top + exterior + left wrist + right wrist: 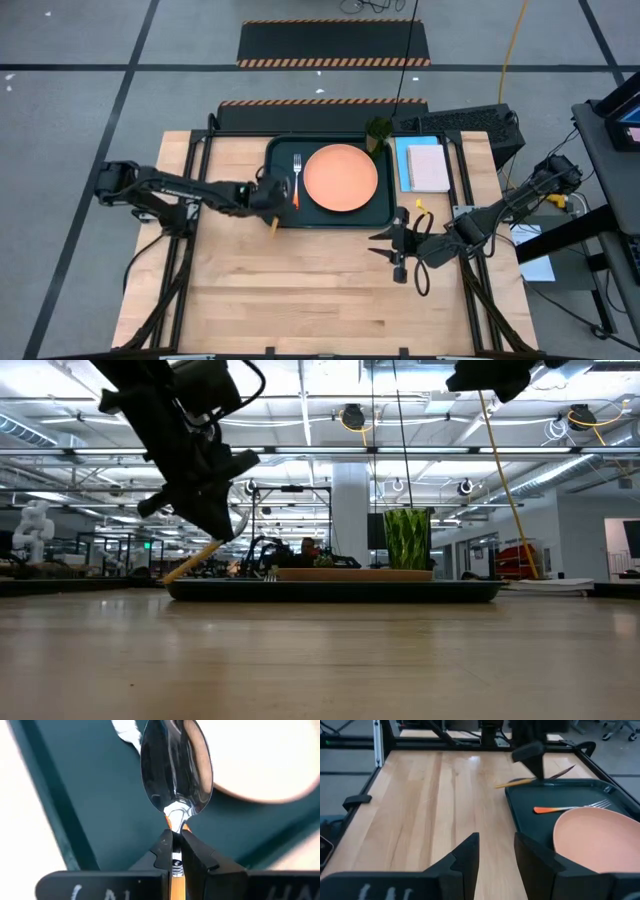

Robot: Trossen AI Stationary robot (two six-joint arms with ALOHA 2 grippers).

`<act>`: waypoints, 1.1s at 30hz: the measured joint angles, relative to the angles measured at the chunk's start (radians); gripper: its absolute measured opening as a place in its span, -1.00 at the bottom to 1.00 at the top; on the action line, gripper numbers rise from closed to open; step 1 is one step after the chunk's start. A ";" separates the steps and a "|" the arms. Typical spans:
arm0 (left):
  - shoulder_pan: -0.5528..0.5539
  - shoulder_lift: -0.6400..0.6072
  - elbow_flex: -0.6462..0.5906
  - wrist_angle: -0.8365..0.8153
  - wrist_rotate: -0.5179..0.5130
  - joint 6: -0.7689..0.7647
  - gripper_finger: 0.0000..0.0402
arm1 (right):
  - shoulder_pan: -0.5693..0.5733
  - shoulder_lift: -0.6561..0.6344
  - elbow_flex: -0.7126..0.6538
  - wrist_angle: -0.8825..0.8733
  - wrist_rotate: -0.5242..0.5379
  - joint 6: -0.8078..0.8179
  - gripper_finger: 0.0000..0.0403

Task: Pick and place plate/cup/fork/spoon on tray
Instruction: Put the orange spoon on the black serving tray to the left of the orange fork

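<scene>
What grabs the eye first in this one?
The left gripper is shut on the spoon, holding it tilted over the tray's left edge. The orange plate fills the tray's middle, with the fork on its left and the green cup at the far right corner. The right gripper waits open over the bare table.

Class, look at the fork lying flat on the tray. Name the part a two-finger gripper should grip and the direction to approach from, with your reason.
Grip the orange handle of the fork, coming straight down from above with the fingers across it. It lies flat on the tray, so no side offers purchase; the handle is straight and narrow, and its end lies farthest from the plate.
</scene>
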State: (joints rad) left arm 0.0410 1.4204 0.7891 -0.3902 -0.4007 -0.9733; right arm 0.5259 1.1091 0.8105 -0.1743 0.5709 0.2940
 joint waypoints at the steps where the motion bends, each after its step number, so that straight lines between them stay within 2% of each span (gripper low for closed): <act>1: 0.021 0.000 0.000 0.000 0.000 0.000 -0.87 | 0.000 0.000 0.000 -0.006 0.000 0.000 -0.41; 6: 0.126 0.000 0.000 0.001 0.033 -0.003 -0.87 | 0.000 0.000 -0.001 -0.040 0.001 0.000 -0.41; 15: 0.259 0.000 0.000 0.049 0.059 0.001 -0.87 | -0.015 0.000 -0.087 -0.010 0.008 -0.052 -0.41; 23: 0.300 0.064 0.002 0.076 0.066 0.005 -0.87 | -0.065 0.000 -0.097 0.033 0.008 -0.255 -0.41; 28: 0.328 0.113 0.002 0.160 0.076 0.007 -0.87 | -0.094 0.000 -0.097 0.079 0.008 -0.362 -0.41; 33: 0.375 0.159 0.002 0.180 0.150 0.002 -0.87 | -0.120 0.000 -0.097 0.089 0.008 -0.437 -0.41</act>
State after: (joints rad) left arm 0.4158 1.5793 0.7906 -0.2098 -0.2510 -0.9710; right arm 0.4055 1.1088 0.7136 -0.0856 0.5792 -0.1427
